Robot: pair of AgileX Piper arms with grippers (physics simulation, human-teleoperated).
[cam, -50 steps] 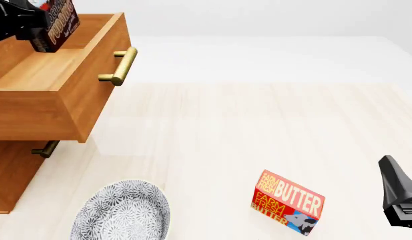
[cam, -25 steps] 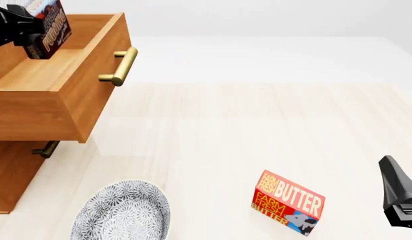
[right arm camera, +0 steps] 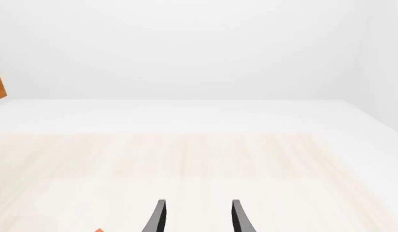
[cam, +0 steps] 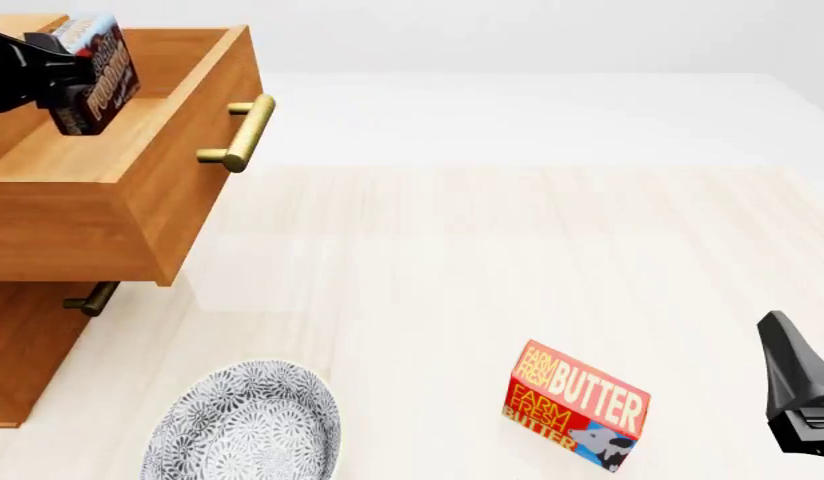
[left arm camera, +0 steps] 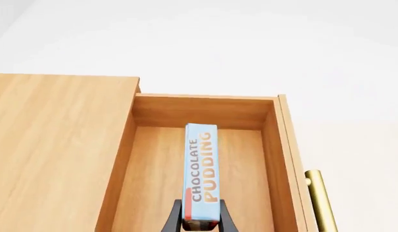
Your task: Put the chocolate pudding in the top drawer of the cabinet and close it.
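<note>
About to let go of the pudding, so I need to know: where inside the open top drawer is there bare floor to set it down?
The top drawer shows bare wood floor on both sides of the chocolate pudding, up to each side wall, and beyond it to the back wall. Nothing else lies inside. The only crowded spot is around the left end effector, which grips the box's near end.

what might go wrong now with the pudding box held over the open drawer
1. The left claw holds the pudding box by one end only, clear above the floor of the top drawer; released from here, it may land on edge or lean against a wall.
2. The drawer is pulled well out with its brass handle sticking forward. The right claw is open and far off, so closing probably needs a long reach, or a clumsy push.
</note>
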